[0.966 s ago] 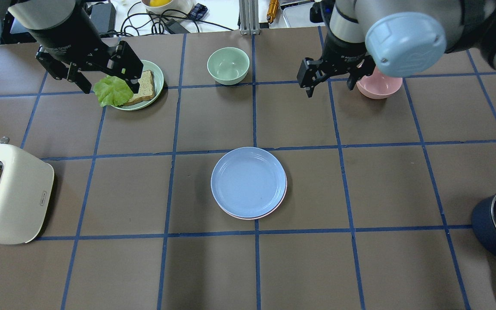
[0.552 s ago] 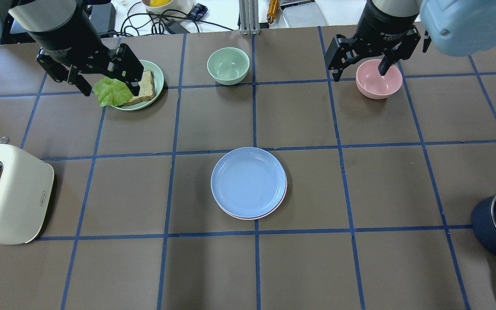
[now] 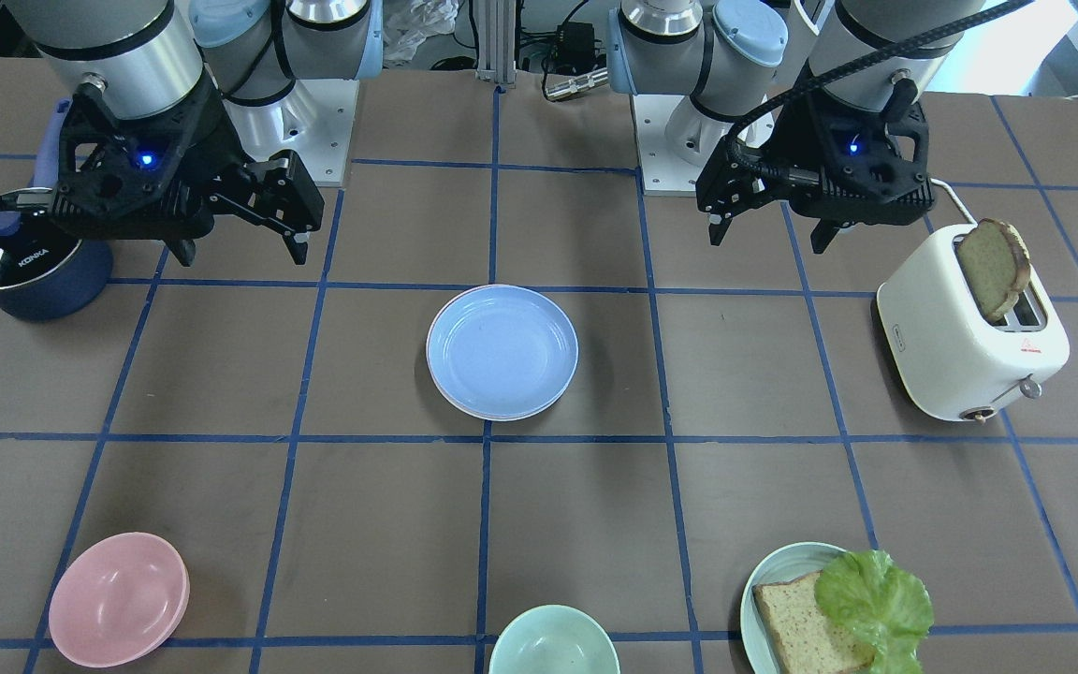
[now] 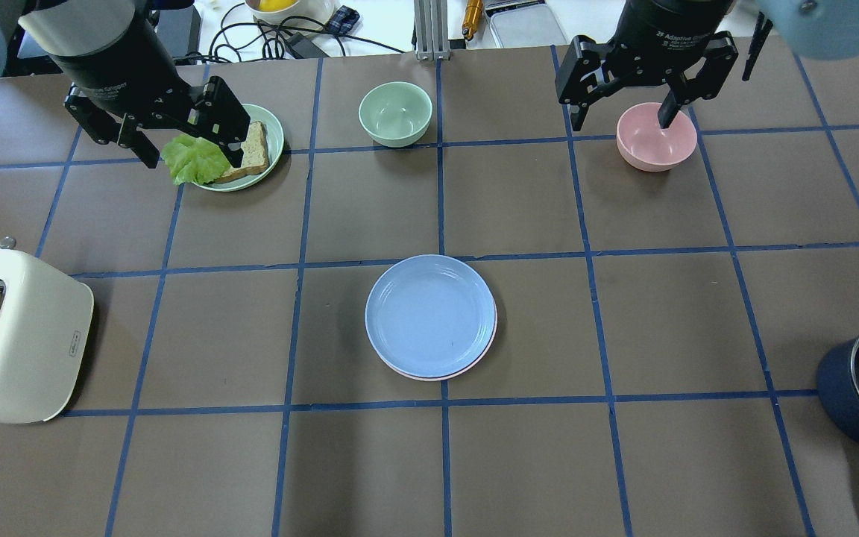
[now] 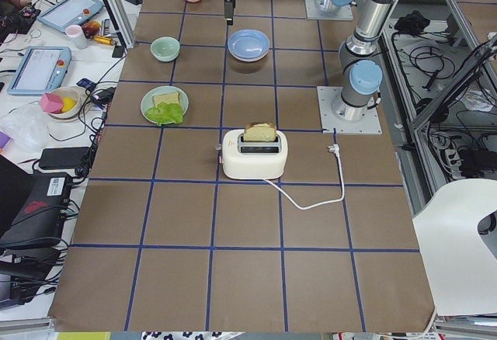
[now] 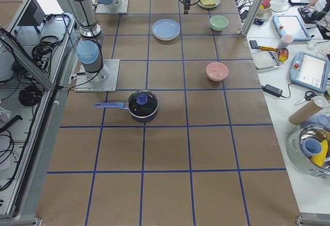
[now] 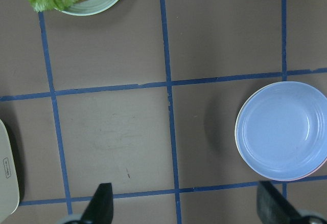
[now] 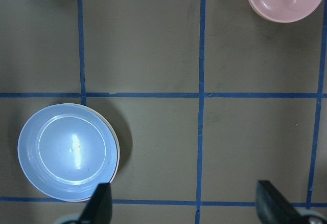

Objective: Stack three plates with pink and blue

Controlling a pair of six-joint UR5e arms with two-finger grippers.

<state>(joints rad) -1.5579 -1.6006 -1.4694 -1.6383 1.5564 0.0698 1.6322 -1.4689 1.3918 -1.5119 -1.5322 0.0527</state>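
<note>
Blue plate (image 4: 429, 313) sits on pink plate (image 4: 470, 371); teal plate (image 3: 776, 569) holds bread (image 3: 796, 627), lettuce (image 3: 876, 599)

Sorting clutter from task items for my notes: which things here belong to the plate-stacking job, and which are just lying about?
Job: blue plate, on top; pink plate, only its rim showing beneath. Anything lower is hidden.
Lying about: toaster, pink bowl, green bowl, plate with bread and lettuce, saucepan.
</note>
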